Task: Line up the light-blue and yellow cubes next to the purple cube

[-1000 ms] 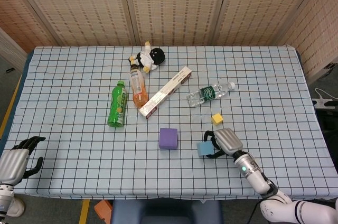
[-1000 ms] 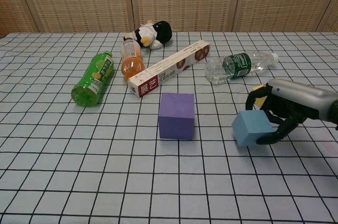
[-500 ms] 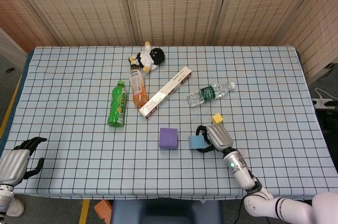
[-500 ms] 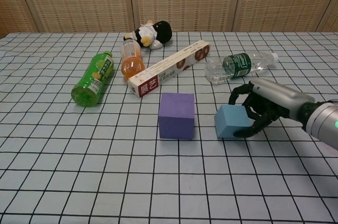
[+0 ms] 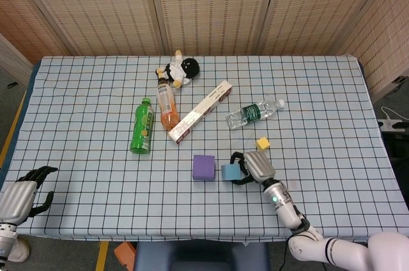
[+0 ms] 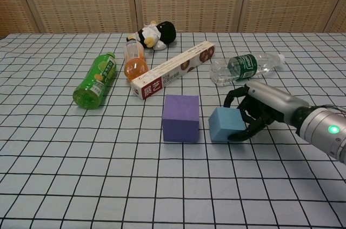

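The step in hand is placement of the light-blue cube (image 6: 227,125) beside the purple cube (image 6: 181,118). The right hand (image 6: 258,110) grips the light-blue cube, fingers curled over its top and far side and the thumb low on its near right edge. The cube sits at the tip end of the hand, on or just above the checked tablecloth (image 6: 108,175); contact with the cloth cannot be confirmed. A narrow gap separates it from the purple cube, which lies just beyond the fingertips. The next move probably calls for closing that gap, squaring the faces, and opening the fingers without dragging the cube. The yellow cube (image 5: 262,144) is not yet placed; it lies near the back of the hand, toward the clear water bottle (image 5: 254,112). The light-blue cube is matte, sharp-edged and smaller than the purple one. The left hand (image 5: 20,194) holds nothing, fingers loosely spread, at the near table edge, well apart.
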Available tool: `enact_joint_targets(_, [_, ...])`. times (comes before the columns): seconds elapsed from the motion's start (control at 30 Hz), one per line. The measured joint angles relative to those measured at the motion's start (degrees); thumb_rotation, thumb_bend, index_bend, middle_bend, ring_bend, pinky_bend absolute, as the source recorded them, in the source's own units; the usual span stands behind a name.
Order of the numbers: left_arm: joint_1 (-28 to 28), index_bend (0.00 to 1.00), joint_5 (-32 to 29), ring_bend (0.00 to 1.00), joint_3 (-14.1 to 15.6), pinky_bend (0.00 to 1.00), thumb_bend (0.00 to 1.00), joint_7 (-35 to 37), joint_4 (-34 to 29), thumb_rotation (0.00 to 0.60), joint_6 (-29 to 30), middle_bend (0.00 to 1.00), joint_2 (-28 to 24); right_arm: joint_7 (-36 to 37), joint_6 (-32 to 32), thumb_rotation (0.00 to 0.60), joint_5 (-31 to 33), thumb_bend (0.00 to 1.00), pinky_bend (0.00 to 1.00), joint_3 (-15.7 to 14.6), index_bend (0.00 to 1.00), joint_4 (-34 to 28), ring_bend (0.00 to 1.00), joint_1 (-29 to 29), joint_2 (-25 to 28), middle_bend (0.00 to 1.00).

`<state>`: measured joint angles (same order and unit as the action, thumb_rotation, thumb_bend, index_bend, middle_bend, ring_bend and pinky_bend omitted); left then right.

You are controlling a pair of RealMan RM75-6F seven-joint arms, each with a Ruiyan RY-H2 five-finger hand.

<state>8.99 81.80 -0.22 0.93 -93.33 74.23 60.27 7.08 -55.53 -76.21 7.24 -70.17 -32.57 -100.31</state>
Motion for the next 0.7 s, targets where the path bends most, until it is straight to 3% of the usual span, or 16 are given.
enact_joint_targets(0.7, [0.2, 0.22, 0.2, 0.19, 0.2, 0.37, 0.50, 0.0, 0.0, 0.600, -0.4, 0.18, 0.0, 1.5, 0.5, 0.600, 0.1, 0.05, 1.00, 0.6, 0.55, 3.4, 0.91, -0.6, -2.5, 0.84])
